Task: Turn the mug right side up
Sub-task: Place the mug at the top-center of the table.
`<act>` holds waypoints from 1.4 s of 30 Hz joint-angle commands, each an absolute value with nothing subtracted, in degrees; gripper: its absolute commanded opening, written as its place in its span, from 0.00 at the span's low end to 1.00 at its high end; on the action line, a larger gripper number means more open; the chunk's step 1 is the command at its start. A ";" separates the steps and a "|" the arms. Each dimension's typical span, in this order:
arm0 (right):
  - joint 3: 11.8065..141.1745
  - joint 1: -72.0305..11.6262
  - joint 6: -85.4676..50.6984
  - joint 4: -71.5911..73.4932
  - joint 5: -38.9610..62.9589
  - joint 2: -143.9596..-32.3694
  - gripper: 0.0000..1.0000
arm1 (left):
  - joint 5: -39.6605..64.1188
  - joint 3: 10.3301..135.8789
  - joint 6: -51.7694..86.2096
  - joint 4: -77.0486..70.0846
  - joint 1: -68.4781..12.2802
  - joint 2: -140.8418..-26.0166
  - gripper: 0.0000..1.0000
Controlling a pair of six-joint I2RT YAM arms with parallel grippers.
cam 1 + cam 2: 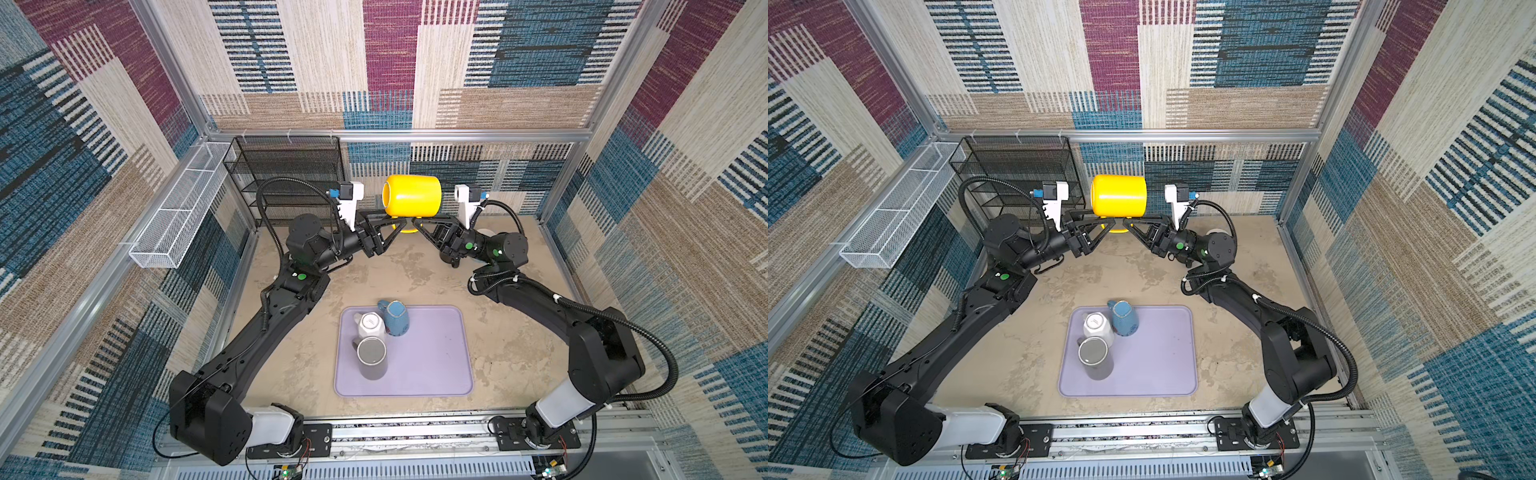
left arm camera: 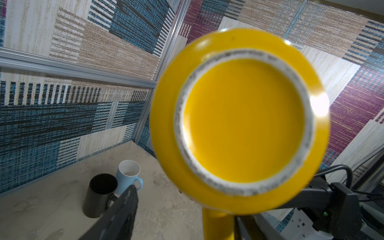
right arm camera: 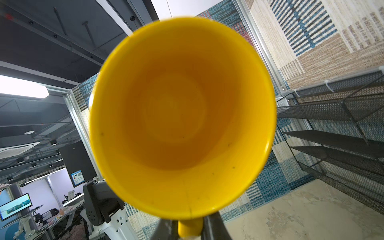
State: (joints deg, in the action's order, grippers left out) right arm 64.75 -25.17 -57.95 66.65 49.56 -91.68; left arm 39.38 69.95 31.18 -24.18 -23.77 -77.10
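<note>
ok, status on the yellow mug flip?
Right gripper shut on the handle of the yellow mug; left gripper open beside it. Mug airborne, sideways, mouth toward the right arm. Black mug and pale blue mug upright on the table by the wall.

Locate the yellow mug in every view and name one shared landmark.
Top view: yellow mug upper centre, lying sideways.
Top view: yellow mug upper centre too, slightly left of middle.
Left wrist: its base fills centre-right.
Right wrist: its open mouth fills the centre.
Shared landmark: the tan tabletop, in all four.
</note>
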 commanded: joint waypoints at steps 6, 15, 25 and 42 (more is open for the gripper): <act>63.58 -25.23 -51.64 60.14 45.84 -89.60 0.00 | 39.11 68.95 28.93 -23.91 -23.81 -77.40 0.69; 60.27 -24.27 -51.66 58.40 44.05 -90.04 0.00 | 38.87 65.94 28.99 -23.44 -23.75 -77.88 0.69; 54.46 -22.14 -52.53 59.17 43.56 -90.88 0.00 | 37.88 63.75 27.25 -19.43 -23.76 -77.59 0.69; 51.37 -18.12 -46.40 50.84 40.86 -96.97 0.00 | 35.54 60.92 24.35 -11.96 -23.77 -73.01 0.68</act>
State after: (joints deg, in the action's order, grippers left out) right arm 50.39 -18.22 -49.17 49.36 42.83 -96.12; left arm 36.16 61.34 25.52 -12.53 -23.79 -73.71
